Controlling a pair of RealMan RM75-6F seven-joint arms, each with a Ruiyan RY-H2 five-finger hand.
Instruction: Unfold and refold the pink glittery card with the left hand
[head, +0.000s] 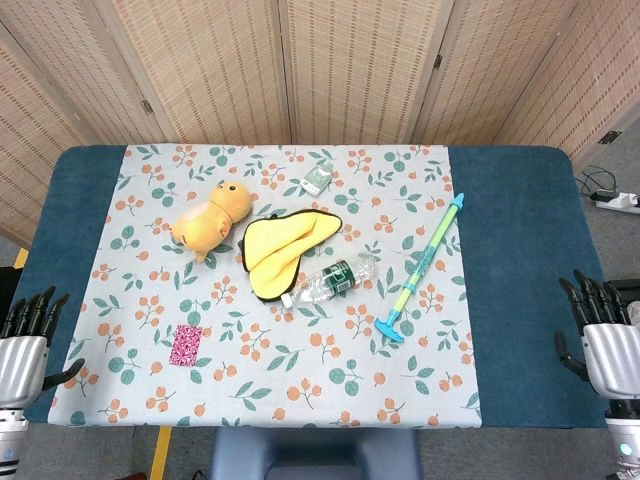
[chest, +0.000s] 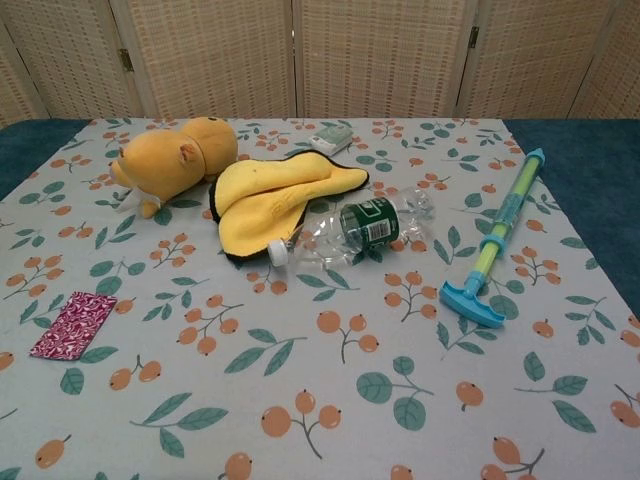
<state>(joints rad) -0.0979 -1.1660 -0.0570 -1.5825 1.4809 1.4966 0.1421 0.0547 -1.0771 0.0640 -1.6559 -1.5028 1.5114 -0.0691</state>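
The pink glittery card (head: 186, 344) lies folded flat on the floral cloth near the table's front left; in the chest view the card (chest: 74, 325) sits at the left edge. My left hand (head: 27, 345) hovers at the table's left edge, well left of the card, fingers apart and holding nothing. At the right edge my right hand (head: 603, 335) is likewise open and empty. Neither hand shows in the chest view.
An orange plush toy (head: 211, 217), a yellow cloth (head: 283, 249), a clear plastic bottle (head: 329, 280), a green-blue toy pump (head: 424, 266) and a small green box (head: 317, 178) lie across the middle of the floral tablecloth (head: 300, 390). Woven screens stand behind the table.
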